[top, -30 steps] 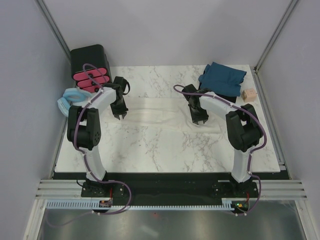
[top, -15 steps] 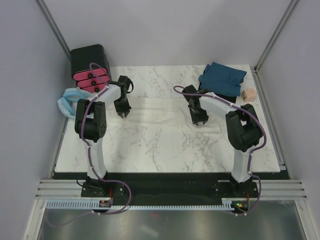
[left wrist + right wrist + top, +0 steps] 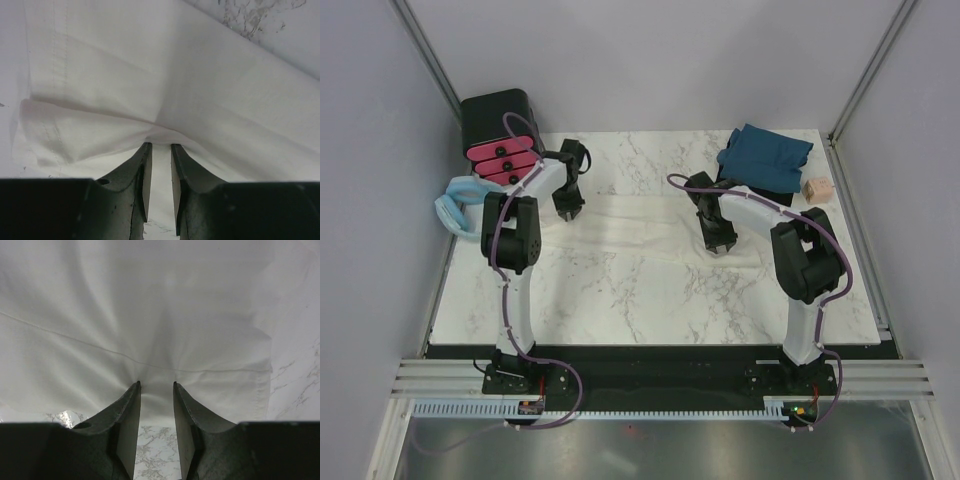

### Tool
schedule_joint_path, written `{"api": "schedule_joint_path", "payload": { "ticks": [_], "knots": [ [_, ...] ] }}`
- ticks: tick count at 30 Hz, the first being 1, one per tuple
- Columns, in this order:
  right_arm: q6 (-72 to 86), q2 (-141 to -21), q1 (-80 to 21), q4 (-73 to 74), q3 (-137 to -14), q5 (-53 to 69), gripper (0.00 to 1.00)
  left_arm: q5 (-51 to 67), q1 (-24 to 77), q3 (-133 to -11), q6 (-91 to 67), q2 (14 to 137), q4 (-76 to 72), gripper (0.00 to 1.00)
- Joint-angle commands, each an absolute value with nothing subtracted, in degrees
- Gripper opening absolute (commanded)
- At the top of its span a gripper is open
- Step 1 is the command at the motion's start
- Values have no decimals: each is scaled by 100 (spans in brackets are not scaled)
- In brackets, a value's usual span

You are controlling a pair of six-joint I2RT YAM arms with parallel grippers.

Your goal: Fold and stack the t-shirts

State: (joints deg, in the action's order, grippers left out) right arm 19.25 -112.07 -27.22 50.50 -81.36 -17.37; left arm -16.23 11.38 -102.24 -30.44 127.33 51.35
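Cream-white t-shirt (image 3: 640, 236) lying under both hands on worktop (image 3: 650, 300).
Left hand (image 3: 160, 146) and right hand (image 3: 156, 384) are each part open over the cloth; teal-blue t-shirt (image 3: 765, 155) is seen bunched at far right corner.

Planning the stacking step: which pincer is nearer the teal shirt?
Right. The right pincer sits just near-side of the teal shirt, part open over the white shirt; the left pincer is across the table, near the black drawer box.
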Motion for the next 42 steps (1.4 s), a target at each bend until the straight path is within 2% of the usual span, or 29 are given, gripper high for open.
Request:
{"api": "schedule_joint_path", "payload": {
  "ticks": [1,8,19,28,33,42],
  "knots": [
    [1898,-11083,-2742,5036,-8068,-1714,40,-1977,1116,-10564,-3322,12850,5326,29],
    [1916,-11171,-2733,5054,-8103,-1784,40,-2443,932,-10916,-3349,12981,5669,29],
    [2118,-11391,-2646,5247,-8288,-1933,40,-2478,545,-11048,-3217,12956,5783,28],
    [2417,-11619,-2364,5677,-8578,-2312,40,-1900,589,-10741,-3015,12411,5713,28],
    [2601,-11628,-2364,5923,-8420,-2207,40,-1819,694,-10082,-2927,12156,5652,27],
    [3111,-11357,-2364,6222,-8218,-1915,37,-1775,694,-9817,-2698,12419,5704,27]
  ]
}}
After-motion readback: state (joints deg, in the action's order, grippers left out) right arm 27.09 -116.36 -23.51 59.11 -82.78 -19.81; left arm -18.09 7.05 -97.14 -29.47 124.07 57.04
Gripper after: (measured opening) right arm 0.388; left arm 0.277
